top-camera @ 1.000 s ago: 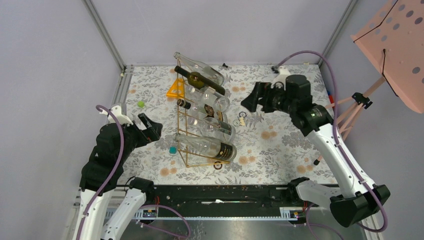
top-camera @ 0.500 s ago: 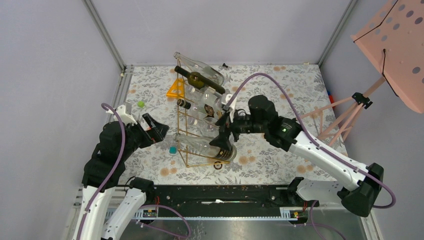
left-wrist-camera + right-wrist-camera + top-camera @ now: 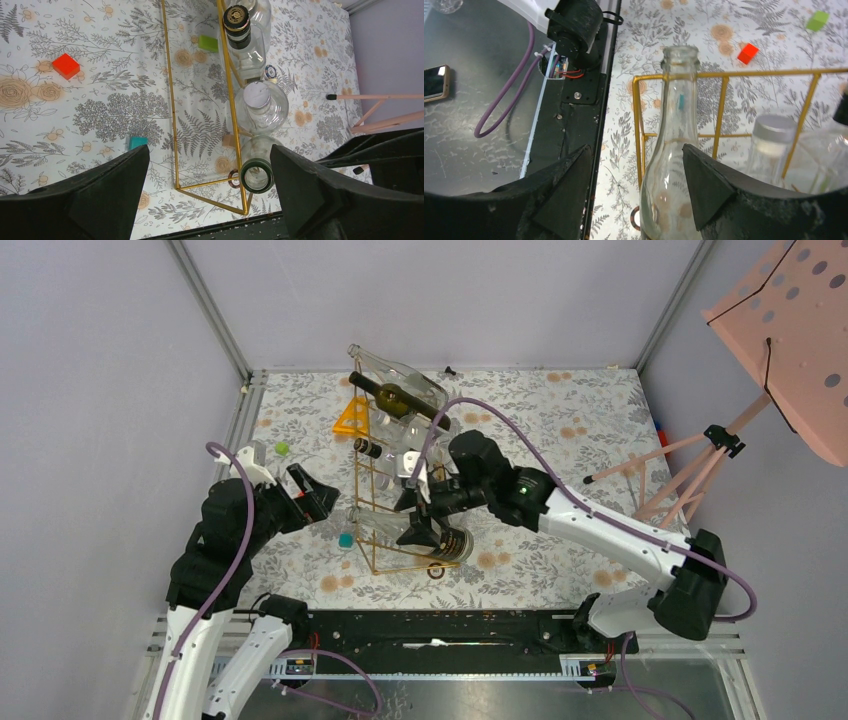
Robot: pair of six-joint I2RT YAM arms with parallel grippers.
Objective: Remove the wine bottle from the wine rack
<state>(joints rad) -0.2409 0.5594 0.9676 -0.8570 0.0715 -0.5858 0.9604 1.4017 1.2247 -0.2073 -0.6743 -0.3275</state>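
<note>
The gold wire wine rack (image 3: 368, 502) stands mid-table and holds several slanted bottles. The lowest one is a clear wine bottle (image 3: 384, 530) with a dark label and an open mouth. My right gripper (image 3: 414, 516) is open right over this bottle's body. In the right wrist view the bottle (image 3: 674, 150) stands between the spread fingers, close to the right finger (image 3: 714, 185); I see no grip. My left gripper (image 3: 311, 494) is open and empty, left of the rack. In the left wrist view the bottle's mouth (image 3: 256, 175) is near the right finger, beside the rack (image 3: 170, 100).
An orange triangle (image 3: 352, 417) lies at the back left of the rack. A green block (image 3: 282, 448) and a teal block (image 3: 345, 539) lie left of it, and a red block (image 3: 66, 66) shows in the left wrist view. A pink perforated board (image 3: 790, 330) on a tripod stands at the right.
My right arm swung from the back right of the table over to the rack and came down at the lowest bottle. My left gripper shifted slightly toward the rack.
</note>
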